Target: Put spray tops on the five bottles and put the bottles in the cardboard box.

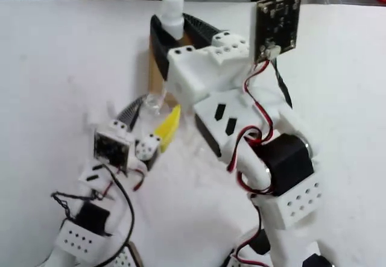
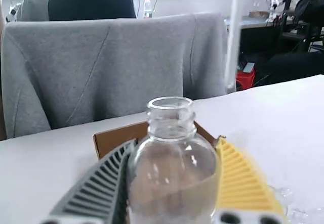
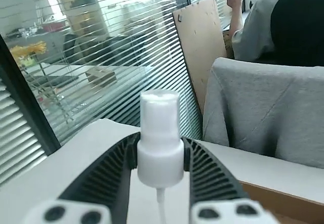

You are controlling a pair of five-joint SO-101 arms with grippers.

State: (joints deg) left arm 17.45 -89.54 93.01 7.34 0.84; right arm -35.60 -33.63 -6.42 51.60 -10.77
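The left gripper (image 2: 176, 143), one finger grey (image 2: 96, 193) and one yellow (image 2: 243, 183), is clamped around the body of a clear bottle (image 2: 172, 178). The bottle stands upright between the fingers, its open threaded neck rising above their tips with no top on it. Just beyond this gripper, behind the bottle, lies the near edge of the cardboard box (image 2: 114, 139) on the white table (image 1: 60, 68). Farther on and higher, the right gripper (image 1: 171, 18) hangs over the box, its two black ribbed fingers (image 3: 101, 178) pressed against either side of a white spray top (image 3: 160, 148). The top sits upright in that grip, its cap above the fingertips and its thin dip tube (image 3: 161, 204) hanging down between the fingers. Past both grippers, at the far side of the table, stands a chair draped in grey cloth (image 2: 101, 67).
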